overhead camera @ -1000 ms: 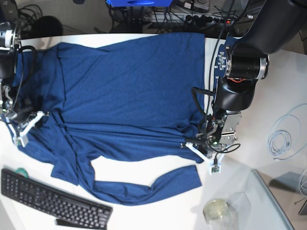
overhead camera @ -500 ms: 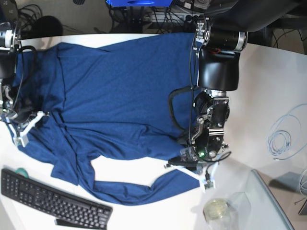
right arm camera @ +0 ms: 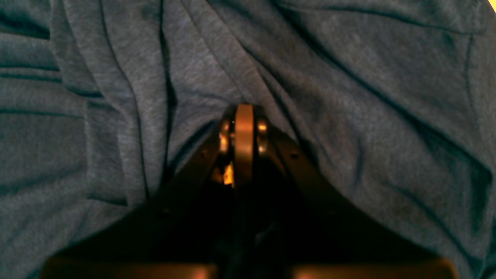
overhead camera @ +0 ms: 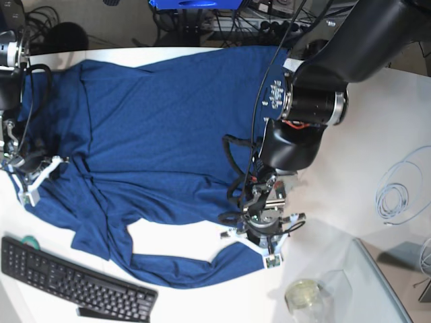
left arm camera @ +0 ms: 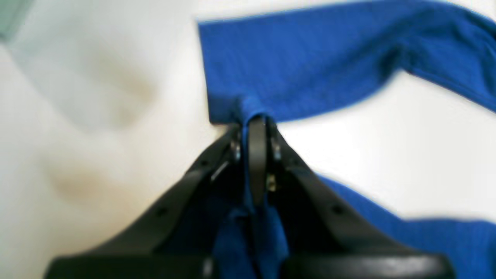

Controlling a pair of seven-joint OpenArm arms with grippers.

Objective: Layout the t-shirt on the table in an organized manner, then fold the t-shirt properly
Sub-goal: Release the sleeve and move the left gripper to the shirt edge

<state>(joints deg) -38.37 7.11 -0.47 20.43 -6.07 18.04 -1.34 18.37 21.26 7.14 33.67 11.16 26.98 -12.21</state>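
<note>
Nearest the lower edge of the base view, the left gripper (overhead camera: 259, 237) is closed on the cuff end of the t-shirt (overhead camera: 168, 128)'s long sleeve; the left wrist view shows a pinch of blue cloth (left arm camera: 252, 112) gathered between the jaws, with white counter (left arm camera: 97, 97) on both sides. To do this step well, the sleeve should probably be drawn taut and carried in a low, steady sweep onto the body of the shirt, so it lands flat and parallel to the side seam rather than bunching. The left arm reaches down from the upper right of the frame, its wrist bent steeply so the gripper points at the counter. Further left, the right gripper (overhead camera: 34, 178) is shut among the folds near the shoulder, and whether it actually pinches fabric I cannot tell. Beyond both, the shirt lies spread across the counter's middle toward the far edge.
</note>
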